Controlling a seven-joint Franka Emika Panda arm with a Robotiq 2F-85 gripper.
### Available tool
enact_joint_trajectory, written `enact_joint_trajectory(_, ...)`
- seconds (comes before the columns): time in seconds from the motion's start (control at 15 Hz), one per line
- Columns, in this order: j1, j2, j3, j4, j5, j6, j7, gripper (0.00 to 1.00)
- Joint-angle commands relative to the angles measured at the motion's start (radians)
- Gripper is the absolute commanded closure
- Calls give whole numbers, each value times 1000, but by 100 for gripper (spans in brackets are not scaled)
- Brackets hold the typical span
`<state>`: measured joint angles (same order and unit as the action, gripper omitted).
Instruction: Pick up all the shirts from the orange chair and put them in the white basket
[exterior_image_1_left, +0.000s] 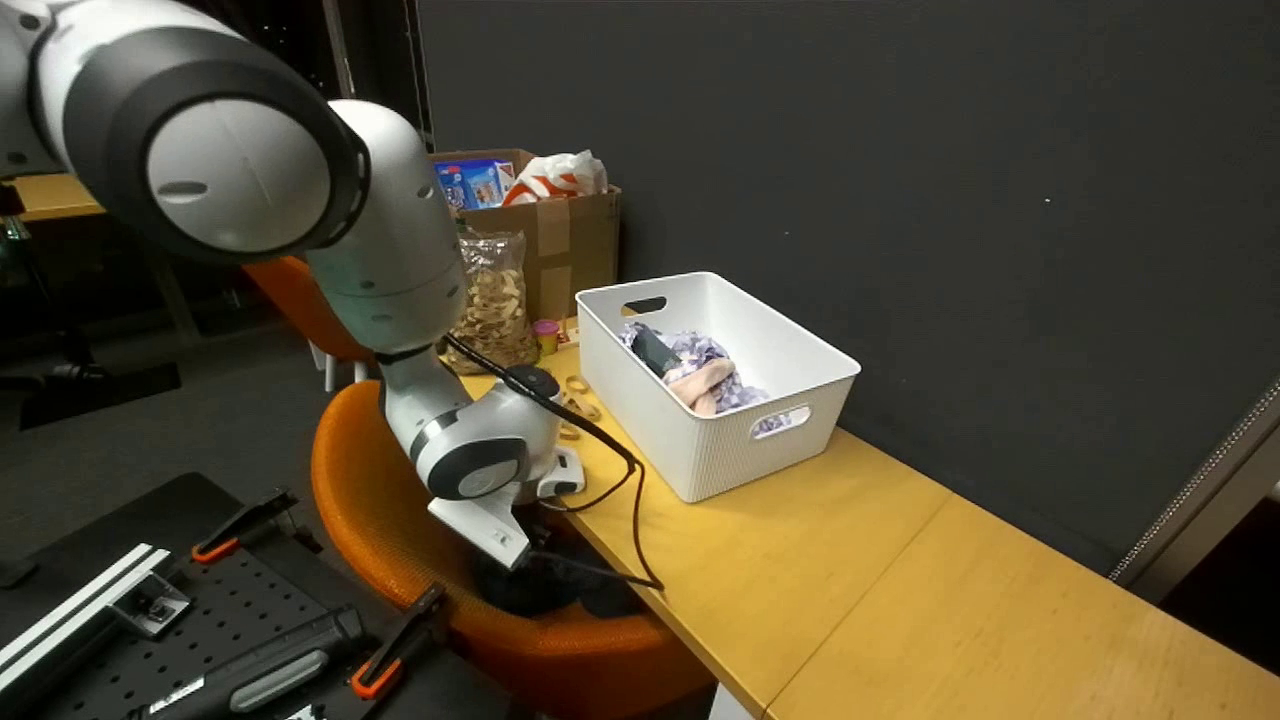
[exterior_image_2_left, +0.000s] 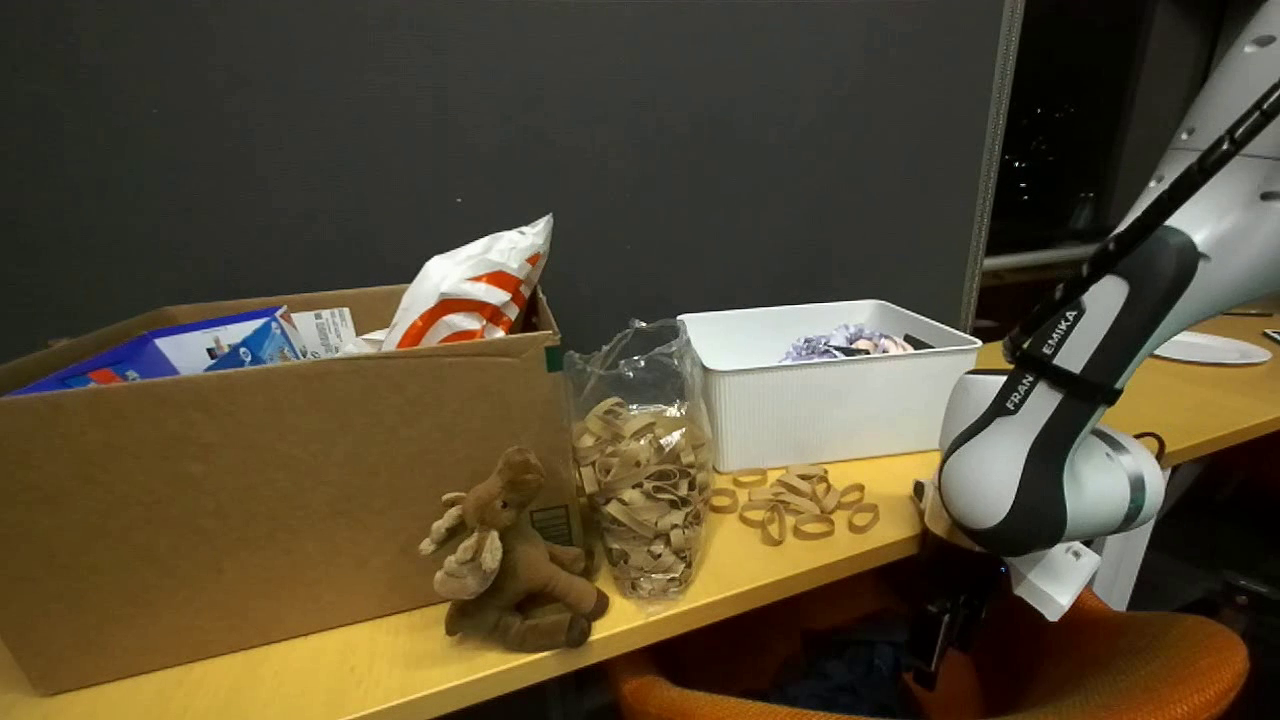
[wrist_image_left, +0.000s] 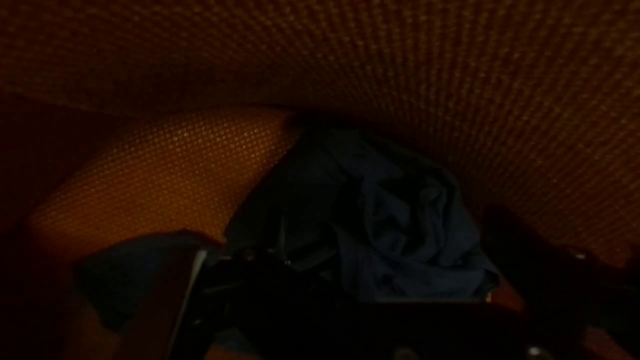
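Note:
The orange chair (exterior_image_1_left: 360, 490) stands under the table edge and also shows in an exterior view (exterior_image_2_left: 1150, 660). A dark blue-grey shirt (wrist_image_left: 410, 250) lies crumpled on its seat in the wrist view. Another dark piece of cloth (wrist_image_left: 135, 270) lies to its left. My gripper (wrist_image_left: 390, 225) is low inside the chair, fingers apart on either side of the dark shirt; the picture is very dark there. The gripper also shows in an exterior view (exterior_image_2_left: 940, 630), pointing down. The white basket (exterior_image_1_left: 650, 420) stands on the table, with lavender patterned, pink and dark cloth (exterior_image_1_left: 700, 375) inside.
The yellow table edge (exterior_image_2_left: 800, 590) runs close beside the wrist. Tan loops (exterior_image_2_left: 800, 500), a clear bag of loops (exterior_image_2_left: 645, 500), a plush moose (exterior_image_2_left: 520, 570) and a cardboard box (exterior_image_2_left: 300, 500) stand on the table. A dark wall panel (exterior_image_1_left: 850, 150) rises behind the basket.

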<state>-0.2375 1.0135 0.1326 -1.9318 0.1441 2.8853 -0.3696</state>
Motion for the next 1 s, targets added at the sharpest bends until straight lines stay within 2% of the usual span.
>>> enact_joint_trajectory(0.0,-26,103,18,110,-64,8,6,0)
enact_joint_trajectory(0.27,-9,99,18,93,-97,24,28,0)
enact_joint_trajectory(0.33,-15,32,8,24,-99,19,38,0)
enact_joint_trajectory(0.53,-12,33,9,26,-106,19,42,0)
enact_joint_trajectory(0.6,-6,28,-12,35,-105,22,54,0)
enact_joint_trajectory(0.73,12,-35,-23,-33,-104,65,82,0)
enact_joint_trajectory(0.93,34,-131,-25,-175,-94,197,139,0)
